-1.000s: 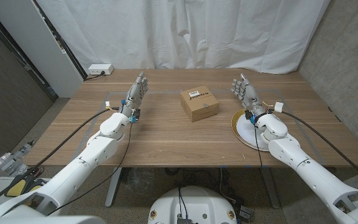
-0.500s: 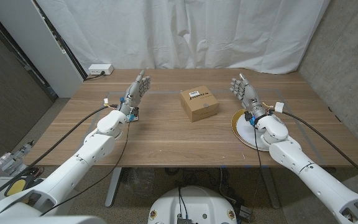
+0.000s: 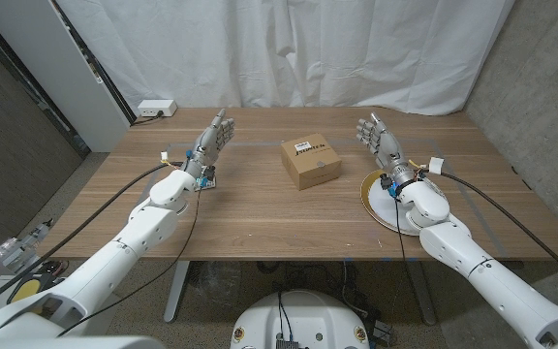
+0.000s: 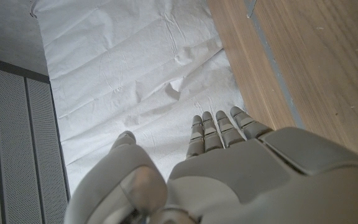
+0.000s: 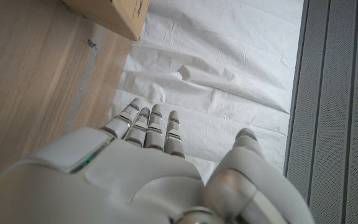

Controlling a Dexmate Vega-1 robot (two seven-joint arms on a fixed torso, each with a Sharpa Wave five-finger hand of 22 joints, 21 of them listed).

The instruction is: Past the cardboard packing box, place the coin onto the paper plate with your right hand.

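The cardboard packing box (image 3: 310,162) sits at the middle of the table, with a printed label on its top. A corner of the box (image 5: 114,15) also shows in the right wrist view. The paper plate (image 3: 373,198), white with a golden rim, lies right of the box, partly covered by my right wrist. My right hand (image 3: 377,139) is raised beyond the plate with its fingers apart and nothing in it; its palm (image 5: 148,162) shows from the wrist. My left hand (image 3: 213,140) is raised left of the box, fingers straight, holding nothing (image 4: 229,168).
A white power strip (image 3: 155,109) lies at the table's back left corner. A white curtain (image 3: 289,48) hangs behind the table. Bare wood (image 3: 279,218) stretches between the box and the front edge.
The left hand has barely moved, the right one drifting a little toward the box. Box and plate have not moved.
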